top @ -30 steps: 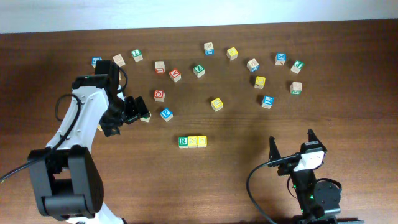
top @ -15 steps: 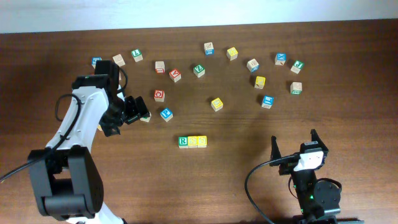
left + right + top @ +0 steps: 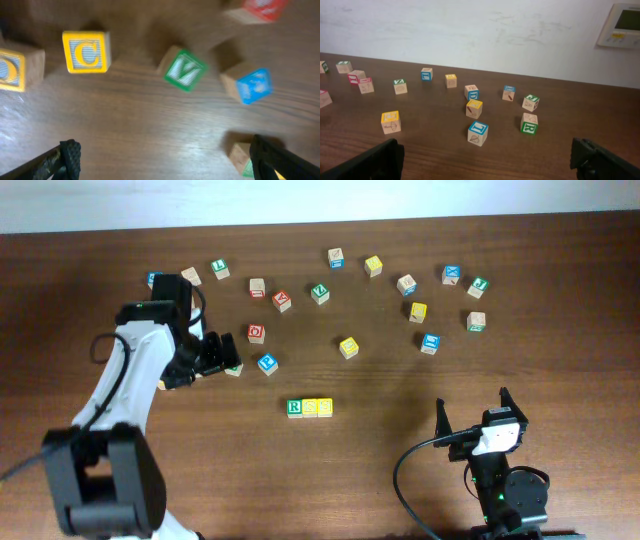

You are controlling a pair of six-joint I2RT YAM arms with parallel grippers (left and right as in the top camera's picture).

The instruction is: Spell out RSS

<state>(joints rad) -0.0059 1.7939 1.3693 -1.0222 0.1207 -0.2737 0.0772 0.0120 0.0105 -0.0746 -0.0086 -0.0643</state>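
Observation:
In the overhead view the RSS cubes stand in a touching row at mid-table: the green-bordered R cube [image 3: 294, 408], then two yellow-faced cubes [image 3: 310, 408] [image 3: 324, 408]. No gripper touches them. My left gripper [image 3: 215, 358] is open and empty, up and to the left of the row, beside a cube with a green face [image 3: 233, 368]. In the left wrist view its fingers [image 3: 165, 167] frame bare wood, and the row's green R cube [image 3: 240, 157] sits by the right finger. My right gripper [image 3: 470, 412] is open and empty at the front right, also seen in the right wrist view [image 3: 485, 165].
Loose cubes lie across the back half of the table. A blue one [image 3: 267, 364], a red one [image 3: 256, 333] and a yellow one [image 3: 348, 347] are near the left gripper. The left wrist view shows a yellow C [image 3: 86, 51] and a green V [image 3: 184, 70]. Another green R cube [image 3: 529, 123] stands far right.
My left gripper has barely moved. My right gripper has barely moved. The RSS row has not moved.

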